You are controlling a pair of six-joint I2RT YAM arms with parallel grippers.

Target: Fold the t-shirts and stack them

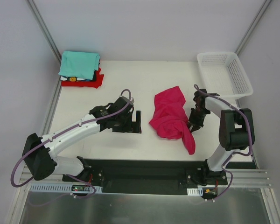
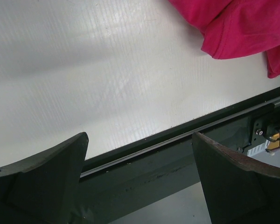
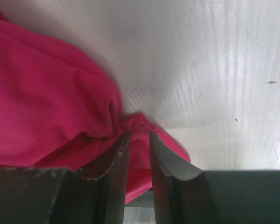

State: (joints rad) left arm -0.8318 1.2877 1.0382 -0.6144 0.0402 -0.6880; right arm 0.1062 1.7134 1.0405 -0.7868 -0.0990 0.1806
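Note:
A crumpled magenta-pink t-shirt point(image 1: 170, 114) lies mid-table, with a strip trailing toward the near edge. My right gripper point(image 1: 194, 125) sits at its right side. In the right wrist view its narrow jaws point(image 3: 139, 135) are closing on a bunched fold of the pink t-shirt point(image 3: 46, 102). My left gripper point(image 1: 136, 122) hovers left of the shirt, wide open and holding nothing point(image 2: 140, 137); the pink t-shirt point(image 2: 242, 28) shows only at the top right of that view. At the far left is a stack of folded shirts, teal point(image 1: 79, 63) on top, over a dark one and a red one point(image 1: 97, 80).
A white plastic mesh basket point(image 1: 224, 72) stands at the far right corner, just behind the right arm. A black rail point(image 1: 144, 170) runs along the table's near edge. Metal frame posts rise at both back corners.

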